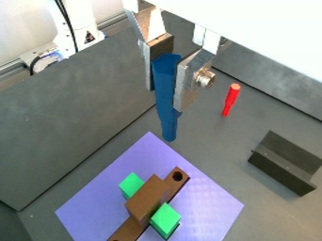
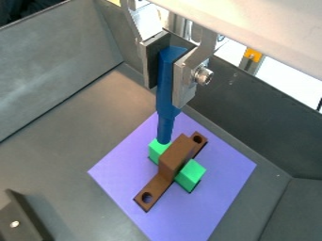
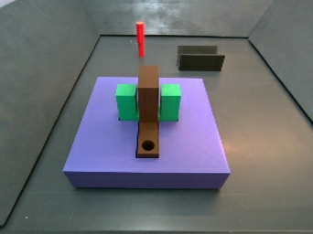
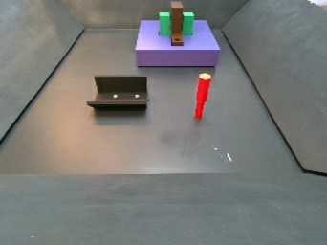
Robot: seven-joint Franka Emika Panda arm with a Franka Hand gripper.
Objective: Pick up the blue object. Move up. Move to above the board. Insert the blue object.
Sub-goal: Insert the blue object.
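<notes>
Both wrist views show the gripper (image 1: 172, 77) clamped on the top of the stiff, light-looking blue peg (image 1: 168, 99), hanging upright above the board (image 2: 171, 168).

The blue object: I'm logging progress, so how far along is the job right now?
Pickup looks done: in both wrist views the gripper holds the blue object upright, clear of the floor. In hand: carrying it toward the board. Left: lining up over its hole, empty in a side view, and inserting.
</notes>
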